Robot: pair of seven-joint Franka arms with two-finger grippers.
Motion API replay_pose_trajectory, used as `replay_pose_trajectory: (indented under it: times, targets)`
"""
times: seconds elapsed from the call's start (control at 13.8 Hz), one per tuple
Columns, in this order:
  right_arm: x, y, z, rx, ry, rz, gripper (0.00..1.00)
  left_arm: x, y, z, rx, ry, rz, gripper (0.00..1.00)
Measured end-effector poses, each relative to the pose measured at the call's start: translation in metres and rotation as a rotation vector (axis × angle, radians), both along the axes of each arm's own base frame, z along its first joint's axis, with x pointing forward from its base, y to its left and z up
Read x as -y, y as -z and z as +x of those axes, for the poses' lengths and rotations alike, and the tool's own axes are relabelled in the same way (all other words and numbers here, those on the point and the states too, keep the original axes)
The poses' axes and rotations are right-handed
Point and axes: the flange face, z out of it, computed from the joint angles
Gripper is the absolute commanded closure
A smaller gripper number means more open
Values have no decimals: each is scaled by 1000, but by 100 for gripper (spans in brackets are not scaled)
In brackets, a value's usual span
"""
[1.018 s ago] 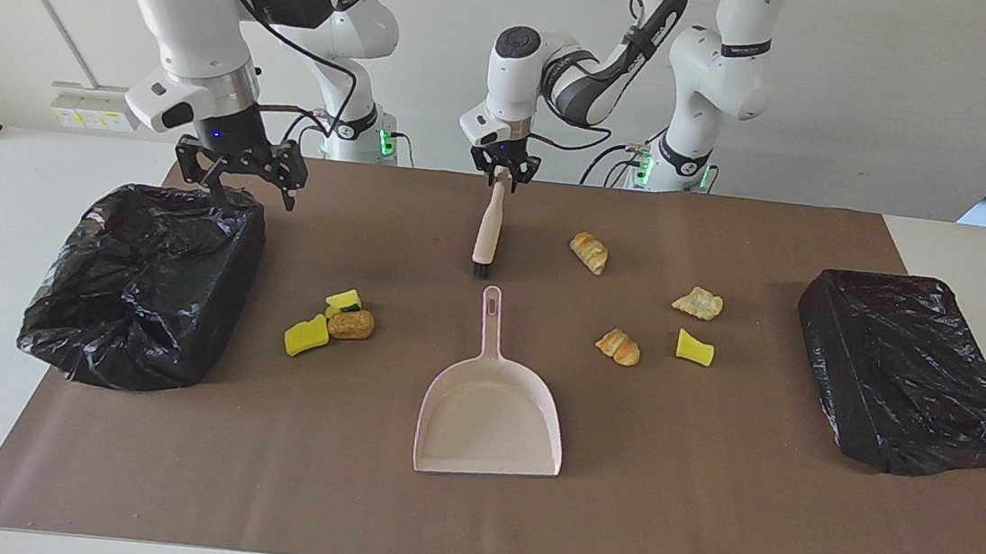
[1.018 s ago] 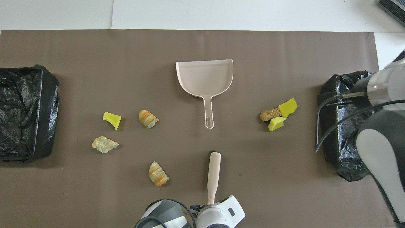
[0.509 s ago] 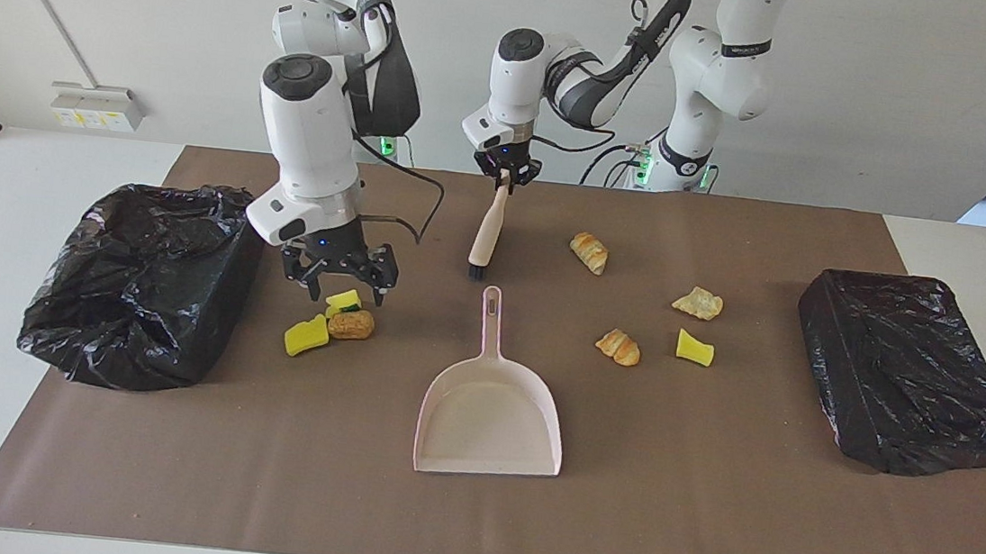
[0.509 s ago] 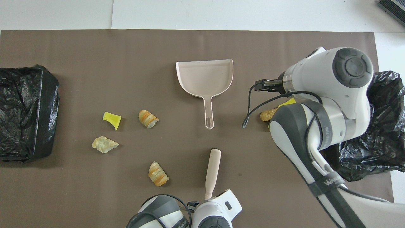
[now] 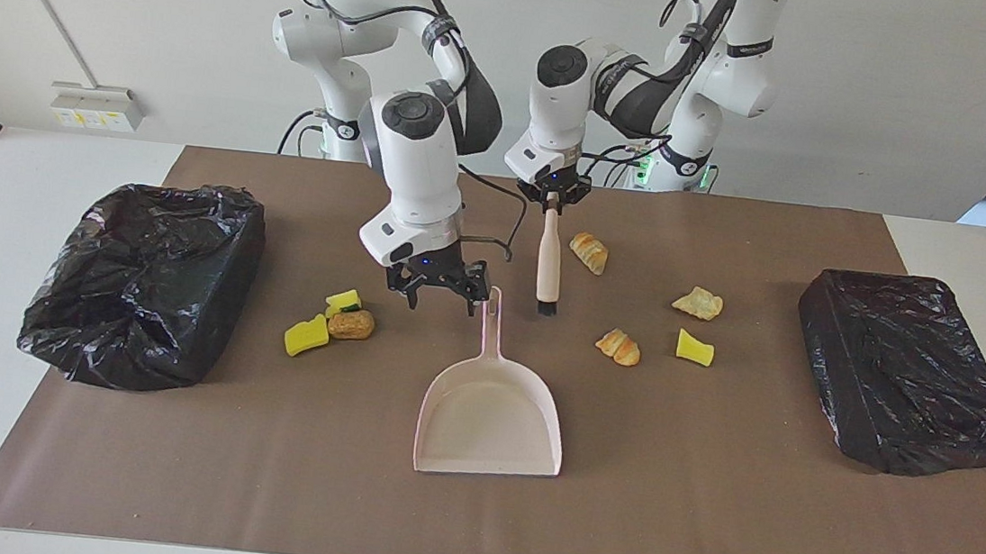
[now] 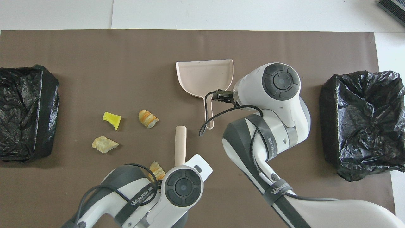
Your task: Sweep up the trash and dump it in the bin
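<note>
The trash lies in two groups. Two yellow sponge chunks and a brown piece lie toward the right arm's end. Two croissant pieces, a pale pastry and a yellow chunk lie toward the left arm's end; these also show in the overhead view. My left gripper is shut on the beige brush, held out over the mat with its bristles low beside the croissants. My right gripper is open and empty, well above the mat beside the beige dustpan's handle end. In the overhead view the right arm hides the sponge group.
Two bins lined with black bags stand on the brown mat, one at the right arm's end and one at the left arm's end. The dustpan lies mid-table with its mouth away from the robots.
My right gripper has gone from the bin, past the sponge group, to the dustpan's handle. My left gripper has carried the brush toward the left arm's end, beside the croissants.
</note>
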Motion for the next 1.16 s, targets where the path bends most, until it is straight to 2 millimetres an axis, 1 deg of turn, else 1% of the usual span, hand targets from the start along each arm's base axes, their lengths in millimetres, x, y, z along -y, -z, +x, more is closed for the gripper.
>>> replay_pose_trajectory:
  times: [0.15,0.36,0.51,0.58,0.73,0.87,1.02,1.09,1.16]
  targets:
    - [-10,18,-3,-25,-16,-12,0,-28,-8,25,13,-19,2,100]
    - [-32,46,-11,-62,-51,-30,0,-70,-16,57,17,-22,-10,100]
    - [-45,51,-17,-69,-74,-34,0,-111,-28,83,27,1,-34,100]
    - [-51,52,-21,-70,-86,-36,0,-131,-33,94,32,12,-44,100]
    - [-59,56,-25,-63,-107,-38,0,-165,-38,109,39,-1,-53,100]
    - [-62,62,-25,-55,-150,-53,0,-203,-38,125,44,-38,-41,100]
    - [-62,70,-23,-28,-218,-91,0,-253,-38,140,57,-110,-29,100]
    - [-62,74,-21,-19,-241,-105,1,-274,-37,144,60,-145,-28,100]
    - [-61,77,-20,-18,-258,-116,3,-290,-36,147,60,-166,-28,100]
